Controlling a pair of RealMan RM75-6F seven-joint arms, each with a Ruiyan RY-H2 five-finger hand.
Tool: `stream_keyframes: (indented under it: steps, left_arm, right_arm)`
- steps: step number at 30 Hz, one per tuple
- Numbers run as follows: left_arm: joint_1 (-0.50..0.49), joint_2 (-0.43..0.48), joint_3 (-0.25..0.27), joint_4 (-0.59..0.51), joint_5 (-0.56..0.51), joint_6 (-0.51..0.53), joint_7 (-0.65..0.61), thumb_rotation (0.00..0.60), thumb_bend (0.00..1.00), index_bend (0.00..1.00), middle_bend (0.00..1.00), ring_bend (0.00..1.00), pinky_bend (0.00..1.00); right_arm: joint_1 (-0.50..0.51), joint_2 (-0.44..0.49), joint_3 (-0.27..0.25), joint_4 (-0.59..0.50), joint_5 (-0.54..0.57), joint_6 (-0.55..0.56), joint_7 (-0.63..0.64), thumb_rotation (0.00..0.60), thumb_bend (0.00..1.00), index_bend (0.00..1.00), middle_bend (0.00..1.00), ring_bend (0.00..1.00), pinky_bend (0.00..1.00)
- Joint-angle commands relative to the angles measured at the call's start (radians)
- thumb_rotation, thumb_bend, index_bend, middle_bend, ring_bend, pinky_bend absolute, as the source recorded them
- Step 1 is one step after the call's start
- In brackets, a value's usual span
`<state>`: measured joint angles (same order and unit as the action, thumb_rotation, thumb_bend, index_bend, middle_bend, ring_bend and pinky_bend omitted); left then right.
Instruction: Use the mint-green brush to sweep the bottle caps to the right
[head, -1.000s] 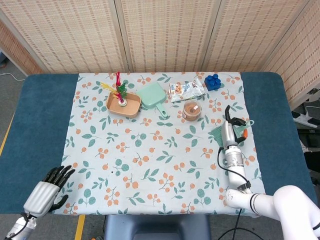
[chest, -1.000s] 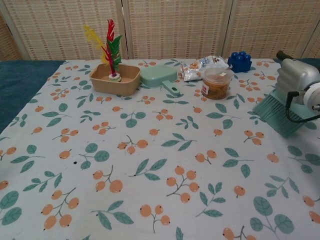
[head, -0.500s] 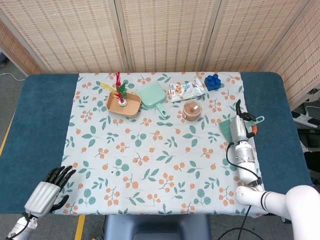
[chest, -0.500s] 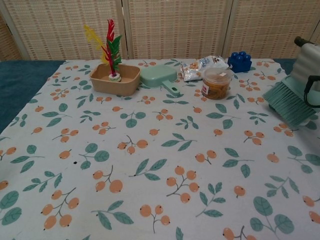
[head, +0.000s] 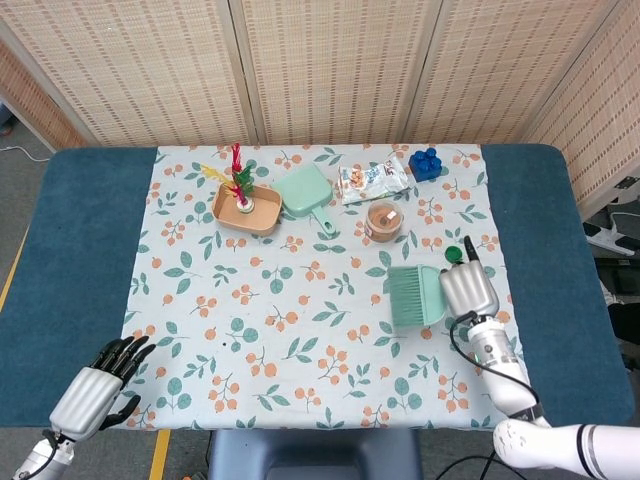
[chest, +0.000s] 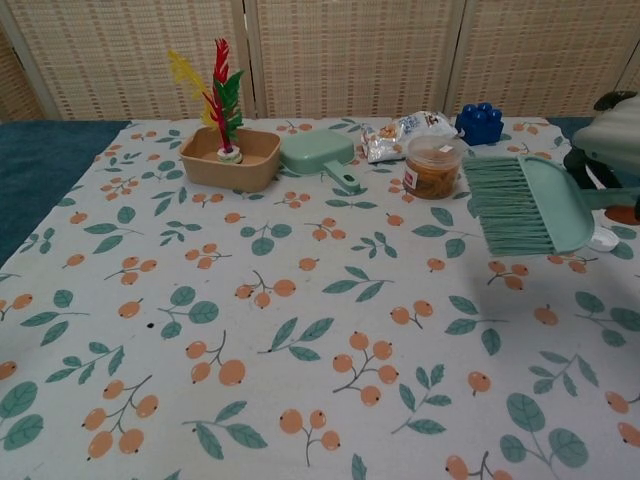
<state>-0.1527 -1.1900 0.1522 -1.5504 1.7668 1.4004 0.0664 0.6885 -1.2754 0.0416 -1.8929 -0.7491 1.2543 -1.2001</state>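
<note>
The mint-green brush (head: 415, 295) hangs level over the right part of the cloth, bristles pointing left, and my right hand (head: 468, 288) grips its handle. The chest view shows the brush (chest: 525, 203) raised above the cloth, with the right hand (chest: 615, 140) at the frame's right edge. A dark green bottle cap (head: 453, 254) lies just behind the hand. A white cap (chest: 603, 238) and an orange one (chest: 628, 213) sit under the brush's handle end, partly hidden. My left hand (head: 95, 385) hovers over the table's front left corner, fingers apart and empty.
A clear tub of brown snack (head: 383, 220) stands just behind the brush. Further back are a snack bag (head: 370, 180), a blue block (head: 427, 162), a mint-green dustpan (head: 305, 192) and a tan tray (head: 246, 208) with a feathered shuttlecock (head: 238, 180).
My right hand has swung the brush from the cloth's right edge leftward and toward me, turning it level with bristles to the left. The left hand has drifted slightly toward the front.
</note>
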Motion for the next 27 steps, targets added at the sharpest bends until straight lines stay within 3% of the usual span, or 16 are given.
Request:
stream_keyframes:
  steps: [1,8,9,10,13,15,19,21,24,27]
  left_arm:
    - [0.001,0.005,0.010,-0.002,0.018,0.008,-0.009,0.600,0.39,0.00,0.00,0.00,0.10]
    - [0.000,0.012,0.015,0.002,0.026,0.016,-0.028,0.600,0.39,0.00,0.00,0.00,0.10]
    - [0.000,0.014,0.014,0.002,0.026,0.017,-0.031,0.600,0.39,0.00,0.00,0.00,0.10]
    - [0.000,0.015,0.013,0.002,0.025,0.018,-0.034,0.600,0.39,0.00,0.00,0.00,0.10]
    - [-0.001,0.018,0.011,0.002,0.022,0.020,-0.042,0.600,0.39,0.00,0.00,0.00,0.10]
    - [0.000,0.021,0.012,0.002,0.021,0.021,-0.044,0.600,0.39,0.00,0.00,0.00,0.10]
    - [0.000,0.022,0.013,0.007,0.023,0.022,-0.048,0.600,0.39,0.00,0.00,0.00,0.11]
    - [0.001,0.021,0.014,0.006,0.025,0.024,-0.047,0.600,0.39,0.00,0.00,0.00,0.10]
    - [0.004,0.022,0.016,0.004,0.028,0.027,-0.045,0.600,0.39,0.00,0.00,0.00,0.10]
    - [0.008,0.027,0.017,0.002,0.035,0.040,-0.048,0.600,0.39,0.00,0.00,0.00,0.10]
  right_arm:
    - [-0.073,-0.089,-0.063,0.032,-0.086,0.076,0.049,0.600,0.46,1.00,0.82,0.59,0.01]
    - [-0.126,-0.294,-0.109,0.219,-0.114,0.111,0.053,0.600,0.47,0.97,0.82,0.59,0.01]
    - [-0.128,-0.308,-0.114,0.234,-0.112,0.109,0.042,0.600,0.47,0.89,0.80,0.57,0.01]
    - [-0.129,-0.318,-0.117,0.242,-0.103,0.108,0.025,0.600,0.47,0.74,0.75,0.53,0.01]
    - [-0.125,-0.334,-0.114,0.237,-0.057,0.113,-0.046,0.600,0.47,0.19,0.46,0.38,0.00]
    - [-0.125,-0.340,-0.110,0.240,-0.070,0.128,-0.055,0.600,0.46,0.02,0.30,0.30,0.00]
    - [-0.130,-0.333,-0.112,0.220,-0.061,0.150,-0.090,0.600,0.35,0.00,0.09,0.14,0.00]
    - [-0.134,-0.322,-0.114,0.193,-0.045,0.148,-0.099,0.600,0.30,0.00,0.02,0.10,0.00]
    - [-0.142,-0.293,-0.118,0.152,-0.036,0.142,-0.085,0.585,0.26,0.00,0.00,0.08,0.00]
    - [-0.171,-0.237,-0.145,0.101,-0.121,0.187,-0.024,0.567,0.25,0.00,0.00,0.05,0.00]
